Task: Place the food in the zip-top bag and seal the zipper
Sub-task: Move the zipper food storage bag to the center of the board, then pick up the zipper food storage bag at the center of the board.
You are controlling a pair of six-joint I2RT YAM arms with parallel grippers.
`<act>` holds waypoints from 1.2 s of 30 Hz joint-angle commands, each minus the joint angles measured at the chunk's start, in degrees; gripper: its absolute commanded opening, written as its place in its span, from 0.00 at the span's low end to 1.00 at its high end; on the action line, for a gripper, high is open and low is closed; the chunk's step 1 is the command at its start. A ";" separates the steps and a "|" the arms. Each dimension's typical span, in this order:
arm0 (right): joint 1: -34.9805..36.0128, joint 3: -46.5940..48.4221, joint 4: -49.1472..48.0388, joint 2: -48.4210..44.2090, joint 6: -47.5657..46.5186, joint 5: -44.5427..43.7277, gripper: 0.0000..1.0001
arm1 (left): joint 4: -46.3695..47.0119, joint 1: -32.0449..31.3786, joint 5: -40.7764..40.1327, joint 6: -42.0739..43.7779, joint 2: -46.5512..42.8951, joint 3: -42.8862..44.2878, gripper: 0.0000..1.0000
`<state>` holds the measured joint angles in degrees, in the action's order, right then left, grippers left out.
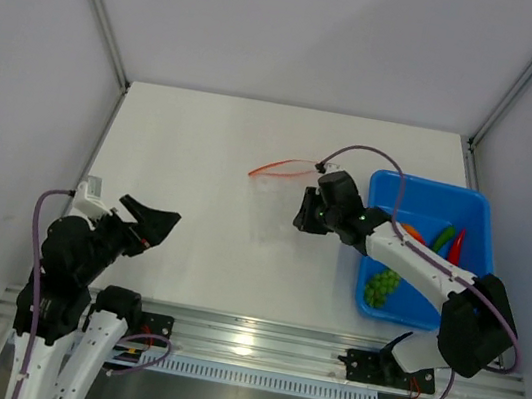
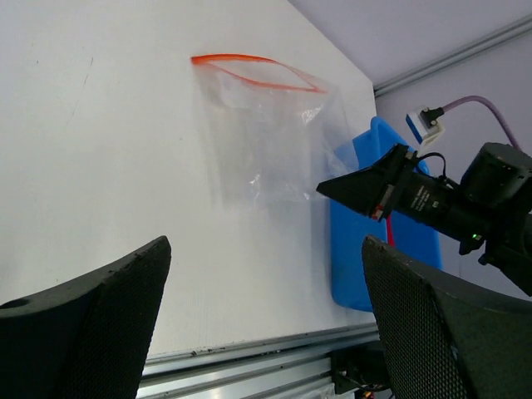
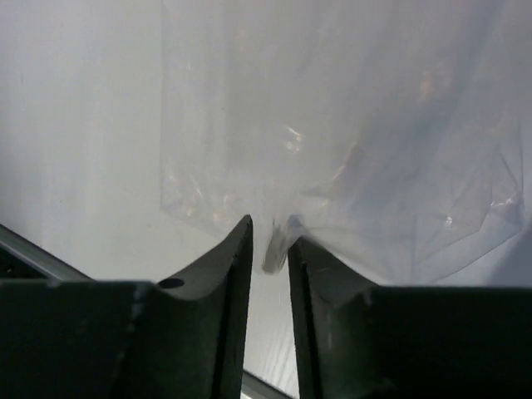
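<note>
Right claw (image 3: 268, 233) nearly shut, pinching bottom edge of clear zip-top bag (image 1: 285, 177), just left of blue tray (image 1: 430, 187). Bag extends beyond claw tips over tabletop (image 1: 203, 149), with orange-red zipper (image 2: 249, 68) at edge farthest from claw. Left claw (image 1: 156, 223) wide open, empty, well left of tray. Green grapes (image 1: 381, 287) inside tray.

Orange-red zipper (image 1: 273, 168), blue tray (image 1: 440, 187)

Clear, crinkly plastic zip-top bag (image 2: 266, 141) — glossy plastic tray (image 1: 423, 199).
</note>
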<state>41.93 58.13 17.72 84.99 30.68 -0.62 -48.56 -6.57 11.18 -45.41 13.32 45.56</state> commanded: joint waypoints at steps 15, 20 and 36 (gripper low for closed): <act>-7.40 18.76 12.44 4.13 -13.53 -1.72 0.79 | 10.50 0.50 11.41 -1.71 8.66 -3.99 0.93; -8.53 24.90 7.33 12.80 -12.48 4.83 0.80 | 4.00 0.50 9.56 0.85 6.02 0.23 0.92; 0.77 42.12 17.96 40.18 -13.36 -5.33 0.72 | 5.22 0.50 16.59 4.01 4.88 -1.61 0.91</act>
<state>39.55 104.62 32.47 128.11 18.13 0.38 -44.91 -6.57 24.82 -42.87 18.46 45.15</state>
